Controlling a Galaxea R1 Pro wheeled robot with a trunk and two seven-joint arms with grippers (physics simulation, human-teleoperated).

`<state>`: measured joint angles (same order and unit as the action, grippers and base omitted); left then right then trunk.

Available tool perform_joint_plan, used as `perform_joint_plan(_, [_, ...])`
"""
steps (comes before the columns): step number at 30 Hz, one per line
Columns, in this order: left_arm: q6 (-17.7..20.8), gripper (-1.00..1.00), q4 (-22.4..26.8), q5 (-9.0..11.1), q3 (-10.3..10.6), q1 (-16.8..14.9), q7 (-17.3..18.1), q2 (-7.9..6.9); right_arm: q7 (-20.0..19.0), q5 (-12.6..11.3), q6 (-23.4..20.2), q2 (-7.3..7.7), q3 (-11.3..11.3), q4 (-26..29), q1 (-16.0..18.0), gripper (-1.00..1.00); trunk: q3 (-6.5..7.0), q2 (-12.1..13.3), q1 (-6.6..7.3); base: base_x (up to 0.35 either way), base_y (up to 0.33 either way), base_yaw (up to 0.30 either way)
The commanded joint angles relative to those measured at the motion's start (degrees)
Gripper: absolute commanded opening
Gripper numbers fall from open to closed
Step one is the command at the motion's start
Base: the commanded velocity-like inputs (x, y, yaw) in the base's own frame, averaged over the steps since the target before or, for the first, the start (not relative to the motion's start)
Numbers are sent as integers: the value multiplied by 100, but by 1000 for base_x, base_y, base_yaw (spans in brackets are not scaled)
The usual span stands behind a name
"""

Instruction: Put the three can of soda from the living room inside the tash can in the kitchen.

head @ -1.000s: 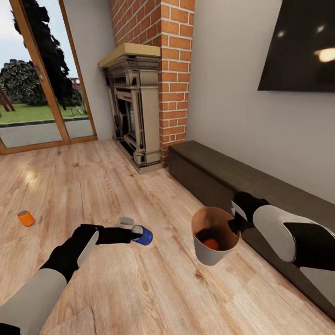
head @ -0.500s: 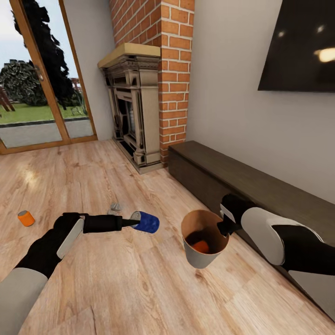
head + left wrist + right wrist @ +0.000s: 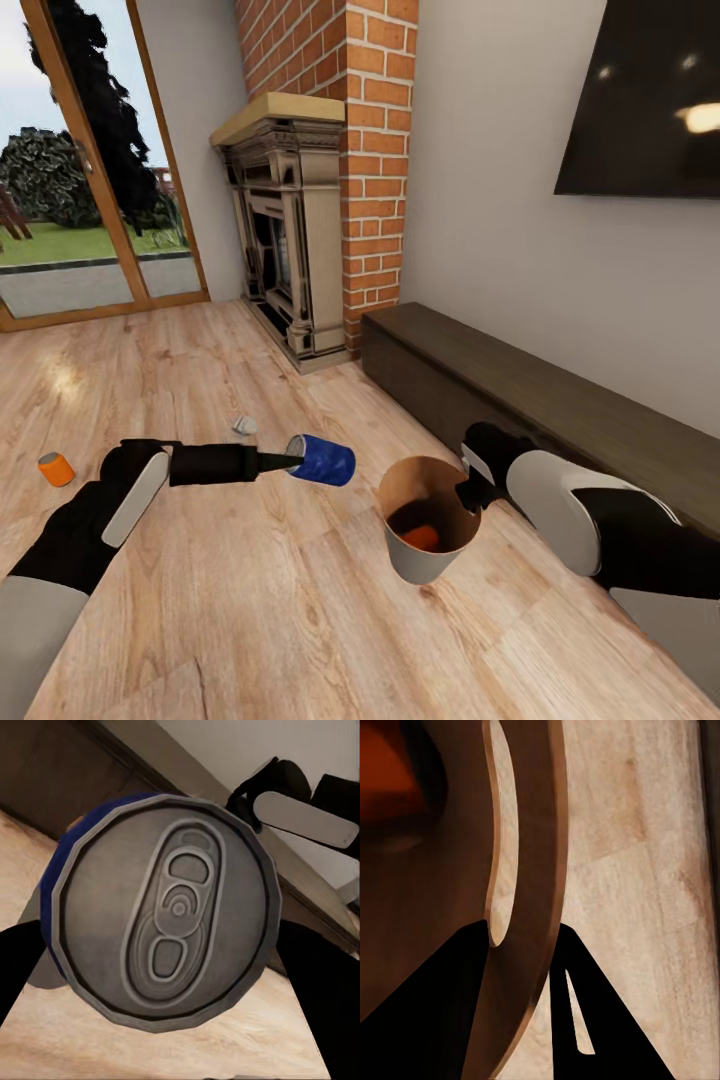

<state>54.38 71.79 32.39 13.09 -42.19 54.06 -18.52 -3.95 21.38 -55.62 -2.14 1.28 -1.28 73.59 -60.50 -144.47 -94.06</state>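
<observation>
Three soda cans in play: blue aluminium soda can with silver top (image 3: 322, 460) is clamped in the left gripper (image 3: 290, 462), off the wood plank floor (image 3: 250, 610), between the arm and the bin. One orange can (image 3: 421, 537) sits inside the pale grey tapered trash can with coppery inner wall (image 3: 420, 565). Second small orange soda can (image 3: 56, 468) stands upright on the floor, well apart on the left.

Left jaws closed on the blue can at its top end; in the left wrist view the silver lid with pull tab (image 3: 169, 915) faces straight into the camera. Long axis is roughly horizontal, base pointing toward the trash can, lid toward the wrist.

Right gripper (image 3: 470, 492) holds the trash can by its rim, one finger inside the wall, one outside (image 3: 585, 1020); jaws pinched on the thin wall. Bin is held above the floor, mouth tilted toward the left arm, just beside the long low dark-brown counter (image 3: 560, 400).

Handling, my read: the can is light, rigid, smooth and round, so it could slip or roll in an end grip. Grabbing across the middle of the body would be safer. Bin is light; a rim pinch lets it swing.

Small grey thing moving along with the left gripper, can't tell what it is.
</observation>
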Motion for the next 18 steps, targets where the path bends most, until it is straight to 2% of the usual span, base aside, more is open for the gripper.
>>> perform_joint_plan(1, [41, -100, 83, -3, 0, 0, 37, 2, -10, -31, 3, -70, 53, 4, -6, -100, 1, -1, 1, 0, 0, 0])
perform_joint_plan(9, [89, -100, 173, 3, 6, 0, 76, 48, -1, -36, 7, -396, 44, 5, -35, -100, 1, -1, 1, 0, 0, 0])
perform_joint_plan(18, [91, -100, 170, -4, 23, 0, 61, 75, -1, -44, 7, -561, 39, 5, -38, -100, 1, -1, 1, 0, 0, 0])
